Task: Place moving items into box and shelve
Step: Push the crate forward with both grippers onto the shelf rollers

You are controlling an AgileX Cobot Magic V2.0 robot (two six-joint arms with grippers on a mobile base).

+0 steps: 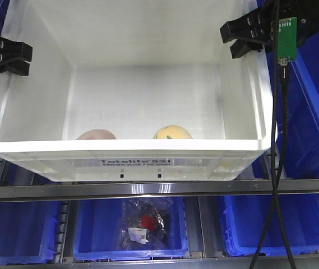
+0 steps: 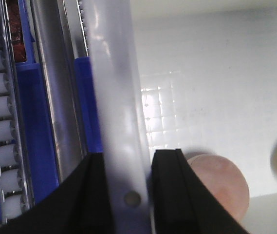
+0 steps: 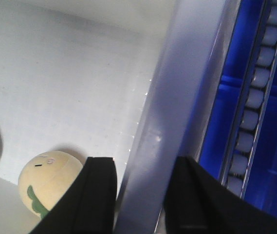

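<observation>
Smooth white plastic box [image 1: 148,147], left gripper [image 2: 128,195] and right gripper [image 3: 140,195] each pinching a wall, pink lump [image 2: 223,187] and yellow lump [image 3: 48,187] inside, both rounded, perhaps foam, half hidden by rim

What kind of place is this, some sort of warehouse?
Probably a warehouse or stockroom mock-up: two grippers hold a white tote above a metal shelf rail, roller tracks run alongside it, and blue storage bins sit on the level below.

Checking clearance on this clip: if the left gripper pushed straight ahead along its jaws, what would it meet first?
The left gripper straddles the box wall, so it would probably slide along that wall; its inner jaw looks likely to brush the pinkish item.
</observation>
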